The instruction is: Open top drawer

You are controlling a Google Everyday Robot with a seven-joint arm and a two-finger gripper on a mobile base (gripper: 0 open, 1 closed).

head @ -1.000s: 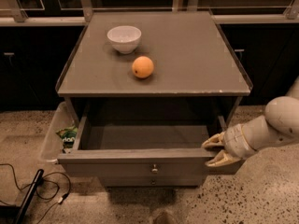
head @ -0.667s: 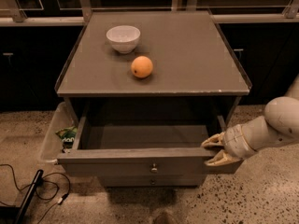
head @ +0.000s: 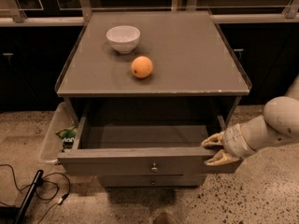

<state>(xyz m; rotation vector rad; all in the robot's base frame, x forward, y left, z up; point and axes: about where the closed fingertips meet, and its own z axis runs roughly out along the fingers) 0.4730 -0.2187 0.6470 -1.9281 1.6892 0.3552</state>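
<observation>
The top drawer (head: 117, 161), a wide matte grey wooden drawer with a flat front panel and one small round metal knob (head: 153, 167) at its centre, stands pulled far out of the grey wooden cabinet (head: 187, 55), so that its bare grey inside is visible from above. The gripper (head: 216, 149), cream-coloured and with two fingers, is at the right end of the drawer's front panel, at the end of the thick white arm (head: 275, 125) which comes in from the right edge of the view. Its fingers (head: 212, 140) are spread apart: one lies at the top edge of the panel, the other lower, in front of the panel, and the right end of the panel is between them; whether they press on the wood, I cannot tell. Under the open drawer, a shorter grey drawer front (head: 126, 181) with the same kind of knob is closed. On the flat top of the cabinet a small white round bowl (head: 123, 38) stands near the back left, and a round orange fruit (head: 141, 66) lies just beside it, nearer to the front, not touching it. Left of the cabinet, on the speckled stone floor (head: 261, 195), a clear plastic bin (head: 49, 139) holds a green packet (head: 67, 134), and a thin black cable (head: 28, 185) lies on the floor in front of it.
</observation>
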